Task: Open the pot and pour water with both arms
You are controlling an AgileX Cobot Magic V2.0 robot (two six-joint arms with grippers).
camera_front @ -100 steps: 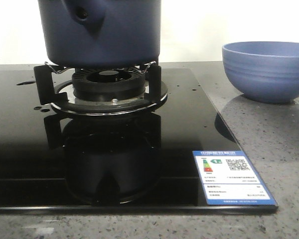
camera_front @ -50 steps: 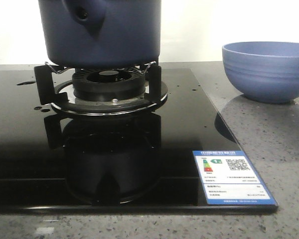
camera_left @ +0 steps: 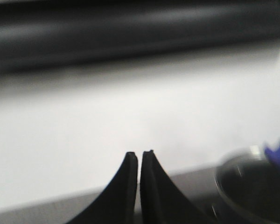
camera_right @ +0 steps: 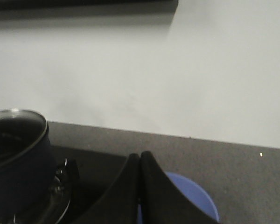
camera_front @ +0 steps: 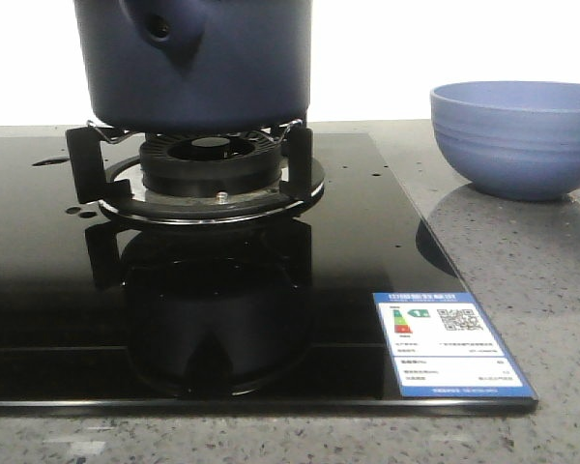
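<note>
The front view is sharp and evenly lit, with the pale wall [camera_front: 445,48] behind blown out to near white. The glossy black hob glass [camera_front: 39,290] acts as a mirror, carrying a dark reflection of the pot [camera_front: 198,68] and burner [camera_front: 211,169]. The blue bowl [camera_front: 517,135] casts a soft reflection on the speckled counter [camera_front: 551,290]. The left wrist view is heavily blurred and washed out, with the left gripper [camera_left: 139,154] a black silhouette. The right wrist view is dimmer and soft, its right gripper [camera_right: 139,156] equally dark, with light glinting along the pot's rim.
</note>
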